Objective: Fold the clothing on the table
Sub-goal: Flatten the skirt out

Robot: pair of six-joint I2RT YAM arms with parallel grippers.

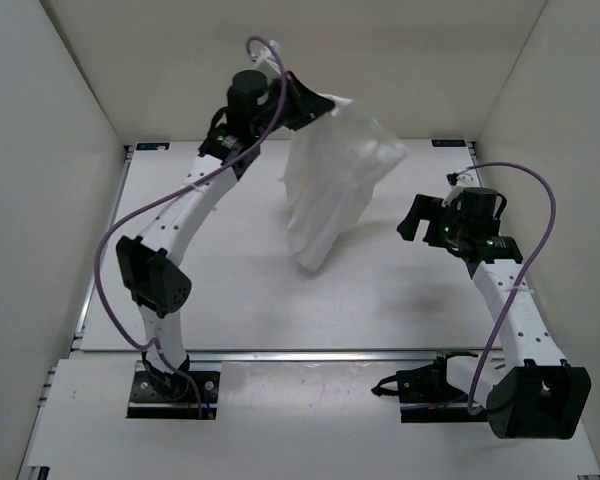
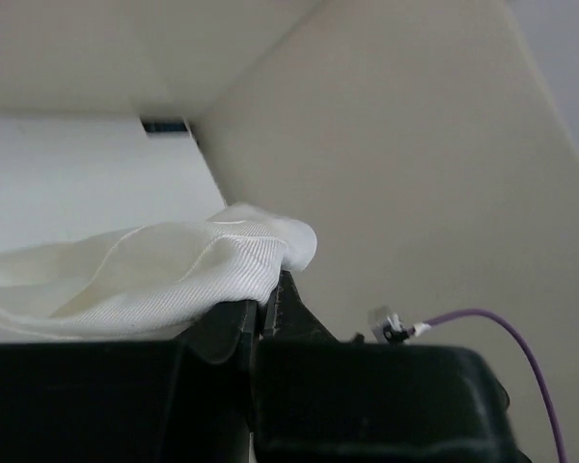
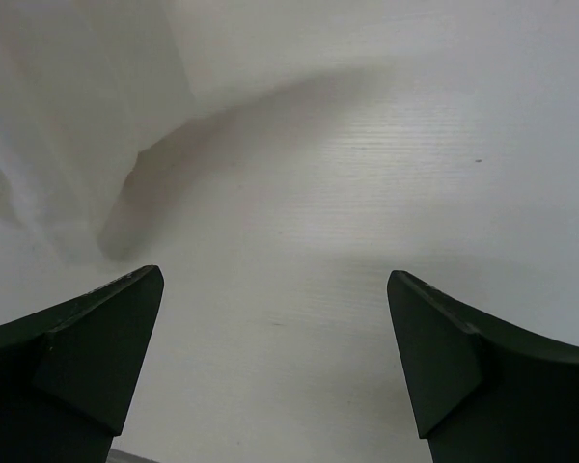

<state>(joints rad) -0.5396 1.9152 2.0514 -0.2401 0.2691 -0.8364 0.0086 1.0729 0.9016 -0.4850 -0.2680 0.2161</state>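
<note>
Left end effector: you had it pinched shut on a bunched top edge of the white garment, lifted high toward the back of the bench. In its wrist view the cloth bulged right over the closed jaws, so the bite looked decent but small.
Garment: it hung off that one pinch as a wrinkled, twisted drape, tapering down toward mid-bench. Couldn't tell if the bottom tip touched the surface or sat just above it.
Right end effector: jaws spread wide, nothing in them, over bare bench on the right side. It was near the garment's hanging edge but apart from it. Its wrist cam only caught the cloth as a blur at the upper left.
Step in hand: my read, you were setting up a second grip so the thing could be stretched flat before any fold.
How to do it well: I'd have gone for a corner or edge on the side facing the right arm, not the middle of the bunch. Come in sideways, take just one layer, then ease both arms apart and lay it down bottom first.
Watch out: thin floppy fabric like that could slip from a small pinch if you tugged hard. Grabbing two layers would probably have locked the twist in.
</note>
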